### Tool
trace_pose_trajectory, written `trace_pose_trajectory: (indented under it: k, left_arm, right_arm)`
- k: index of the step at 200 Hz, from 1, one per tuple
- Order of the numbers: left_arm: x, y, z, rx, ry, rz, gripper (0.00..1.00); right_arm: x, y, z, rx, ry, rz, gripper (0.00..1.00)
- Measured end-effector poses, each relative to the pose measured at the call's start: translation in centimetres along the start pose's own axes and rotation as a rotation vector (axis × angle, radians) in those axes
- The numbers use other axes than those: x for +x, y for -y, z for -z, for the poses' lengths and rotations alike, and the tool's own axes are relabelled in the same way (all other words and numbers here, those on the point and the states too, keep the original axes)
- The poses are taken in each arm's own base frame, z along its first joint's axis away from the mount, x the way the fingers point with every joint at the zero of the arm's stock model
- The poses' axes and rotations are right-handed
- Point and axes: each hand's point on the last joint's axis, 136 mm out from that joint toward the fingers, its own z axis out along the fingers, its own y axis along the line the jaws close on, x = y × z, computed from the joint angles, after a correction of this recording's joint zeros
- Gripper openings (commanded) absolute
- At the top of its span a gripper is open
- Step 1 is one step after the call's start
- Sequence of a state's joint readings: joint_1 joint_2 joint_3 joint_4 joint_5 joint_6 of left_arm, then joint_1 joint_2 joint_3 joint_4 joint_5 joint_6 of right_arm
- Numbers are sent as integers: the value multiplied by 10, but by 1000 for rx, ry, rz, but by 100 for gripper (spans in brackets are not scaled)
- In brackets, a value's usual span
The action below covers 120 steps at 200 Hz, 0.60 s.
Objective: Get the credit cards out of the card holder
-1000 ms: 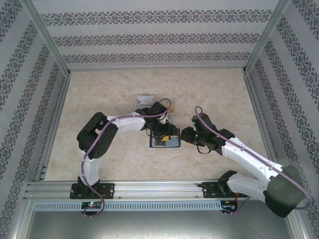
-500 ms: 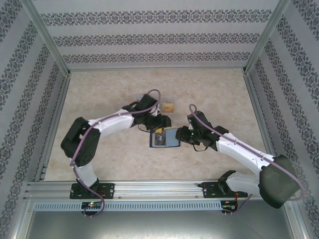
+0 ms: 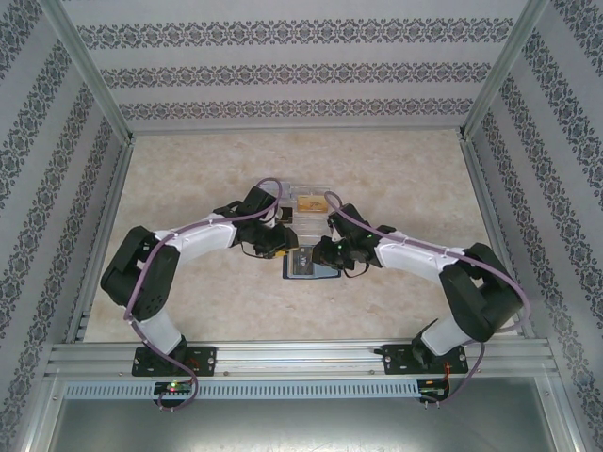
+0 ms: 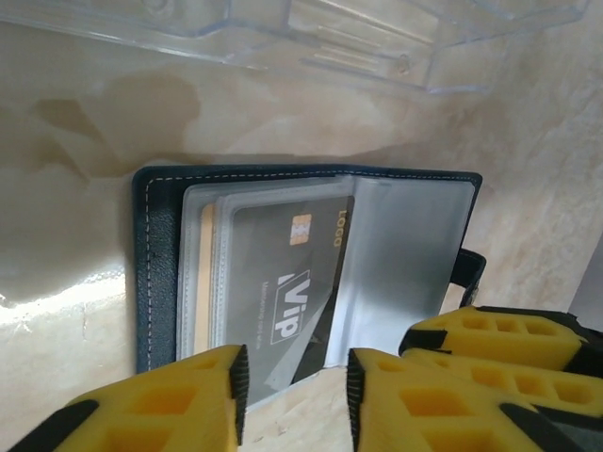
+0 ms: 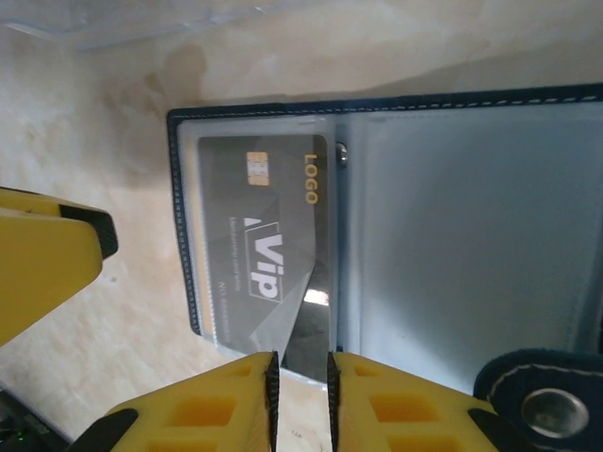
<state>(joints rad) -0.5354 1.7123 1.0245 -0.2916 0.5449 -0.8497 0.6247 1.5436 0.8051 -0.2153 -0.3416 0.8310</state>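
The dark navy folding card holder (image 4: pixel 155 282) lies open on the tabletop (image 4: pixel 85 132), a dark grey plastic credit card (image 5: pixel 268 235) sleeved inside. Left fingers (image 4: pixel 170 405) stand part-open and empty. The right fingers (image 5: pixel 217 405) are nearly closed astride the card's edge, grip unclear.

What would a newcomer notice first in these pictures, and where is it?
An open dark navy folding card holder lies mid-table, with a dark grey plastic card marked Vip in its clear sleeve. The yellow-fingered left gripper and right gripper are apart at the holder; a clear plastic compartment box stands beyond its far edge.
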Motion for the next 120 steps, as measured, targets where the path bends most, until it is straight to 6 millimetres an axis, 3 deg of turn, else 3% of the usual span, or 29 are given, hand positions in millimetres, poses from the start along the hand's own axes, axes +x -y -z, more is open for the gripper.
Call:
trace_pose_trajectory:
  k: [71, 120]
  left_arm:
    - [4, -20, -27, -57, -57, 26, 24]
    - [4, -21, -28, -61, -59, 27, 21]
  right_arm:
    - [-2, 5, -17, 16, -27, -11, 21]
    - [-1, 9, -25, 28, -43, -17, 21]
